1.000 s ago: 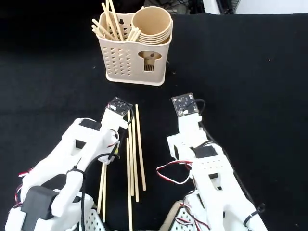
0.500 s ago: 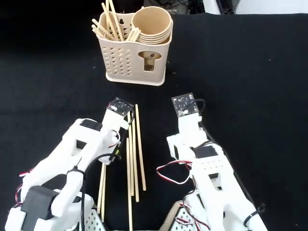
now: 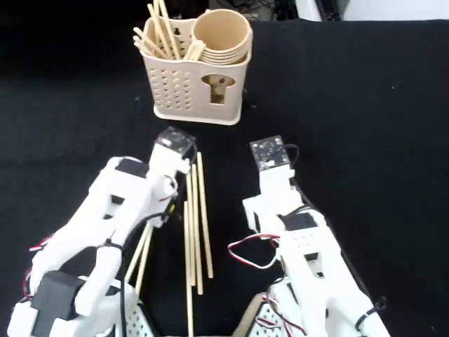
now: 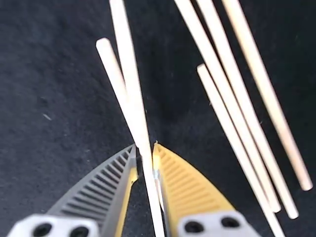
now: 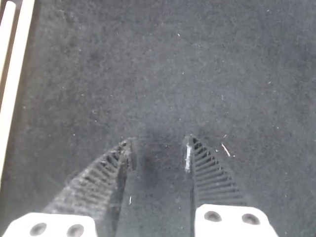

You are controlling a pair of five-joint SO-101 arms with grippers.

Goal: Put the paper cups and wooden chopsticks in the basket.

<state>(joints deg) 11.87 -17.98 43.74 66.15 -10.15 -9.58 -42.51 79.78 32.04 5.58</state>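
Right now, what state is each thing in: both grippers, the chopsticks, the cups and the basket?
Basket, upright.
Paper cups, stacked inside it.
Stowed chopsticks, standing inside it.
Loose chopsticks, flat on the table.
Left gripper, shut on held chopsticks.
Right gripper, open, empty.

The high camera looks down over the black cloth [image 3: 365, 105]; both wrist cameras face it closely, all sharing loose chopsticks [image 3: 205, 225].

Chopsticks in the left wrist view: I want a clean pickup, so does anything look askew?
Yes. The two held chopsticks in the left gripper splay apart in a V instead of lying parallel, and they run slanted against the straighter loose chopsticks beside them.
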